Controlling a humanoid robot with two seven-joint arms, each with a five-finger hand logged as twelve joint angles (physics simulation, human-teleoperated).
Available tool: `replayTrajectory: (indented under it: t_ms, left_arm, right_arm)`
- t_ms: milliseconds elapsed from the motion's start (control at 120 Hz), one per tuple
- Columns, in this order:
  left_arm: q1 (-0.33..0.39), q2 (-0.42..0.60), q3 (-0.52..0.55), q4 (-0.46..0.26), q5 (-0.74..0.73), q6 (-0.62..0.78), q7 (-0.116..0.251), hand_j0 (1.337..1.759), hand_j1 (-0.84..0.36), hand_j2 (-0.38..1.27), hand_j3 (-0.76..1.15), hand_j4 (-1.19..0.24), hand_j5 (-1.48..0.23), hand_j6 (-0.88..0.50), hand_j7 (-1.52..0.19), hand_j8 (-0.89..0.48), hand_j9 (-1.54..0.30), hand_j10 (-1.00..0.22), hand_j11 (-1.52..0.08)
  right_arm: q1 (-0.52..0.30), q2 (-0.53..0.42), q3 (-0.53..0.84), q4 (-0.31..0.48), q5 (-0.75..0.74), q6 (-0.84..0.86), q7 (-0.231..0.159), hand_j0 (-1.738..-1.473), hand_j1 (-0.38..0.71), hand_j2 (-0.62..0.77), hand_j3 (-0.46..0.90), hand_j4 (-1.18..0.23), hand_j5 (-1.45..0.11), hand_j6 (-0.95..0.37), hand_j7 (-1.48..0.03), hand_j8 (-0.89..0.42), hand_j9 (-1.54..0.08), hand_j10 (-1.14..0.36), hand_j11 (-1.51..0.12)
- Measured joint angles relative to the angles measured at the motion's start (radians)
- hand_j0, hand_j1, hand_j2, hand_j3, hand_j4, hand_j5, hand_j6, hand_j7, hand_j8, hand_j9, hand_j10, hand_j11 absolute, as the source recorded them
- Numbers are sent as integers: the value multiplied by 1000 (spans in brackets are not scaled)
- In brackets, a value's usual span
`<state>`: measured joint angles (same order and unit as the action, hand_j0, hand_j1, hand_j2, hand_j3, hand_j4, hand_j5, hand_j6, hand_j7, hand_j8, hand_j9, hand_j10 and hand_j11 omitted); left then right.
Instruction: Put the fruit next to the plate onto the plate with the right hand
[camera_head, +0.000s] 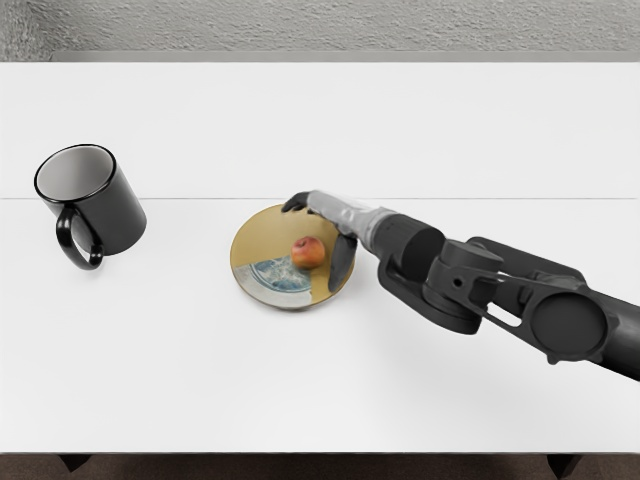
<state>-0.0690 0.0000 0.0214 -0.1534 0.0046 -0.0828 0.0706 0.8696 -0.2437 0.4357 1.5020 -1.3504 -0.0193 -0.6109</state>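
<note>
**Apple lies on the plate, right hand open above it**

The small red-orange round apple (308, 251) sits on the shallow round plate (262, 238), which has a golden-brown rim and a blue-grey patterned patch. The apple lies a little right of the plate's centre, inside the rim. By that, the placing looks done, or nearly so.

As a judgement, the fruit should handle as a firm, light, smooth-skinned ball. It will not crush, but it may slip between hard fingertips and roll on the plate's shallow dish. The best hold would be around its widest girth from above, thumb opposite the fingers, and any release should be low.

The right hand (335, 214) reaches in from the picture's right and hangs over the plate's far right part. Its dark fingers (343, 262) are spread and grip nothing. One points past the plate's far rim, and another hangs just beside the apple on its right; whether it touches the skin is unclear.

A glossy black ceramic mug (90, 200) with a pale inside stands upright well to the left on the white table (300, 380).
</note>
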Motion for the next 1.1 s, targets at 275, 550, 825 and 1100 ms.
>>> replayTrajectory:
  t_ms: [275,550,825,1100]
  left_arm:
    - [0,0,0,0,0,0,0,1658,339,2,0,-9,-11,-9,-11,-9,-11,-9,-11]
    - [0,0,0,0,0,0,0,1658,339,2,0,-9,-11,-9,-11,-9,-11,-9,-11]
    - [0,0,0,0,0,0,0,1658,339,2,0,-9,-11,-9,-11,-9,-11,-9,-11]
    - [0,0,0,0,0,0,0,1658,339,2,0,-9,-11,-9,-11,-9,-11,-9,-11]
  right_arm:
    - [0,-46,60,46,77,12,0,-1658,-307,18,0,-57,-80,-39,-77,-41,-78,-59,-78]
    - [-6,-173,204,71,386,180,0,-1658,-339,5,0,-16,-21,-12,-20,-12,-20,-16,-20]
    - [-18,-360,318,20,832,489,0,-1658,-347,2,0,-5,-6,-4,-5,-4,-5,-4,-5]
    - [-19,-495,327,-82,1151,620,0,-1658,-349,1,0,-2,-2,-2,-1,-1,-1,-1,-1]
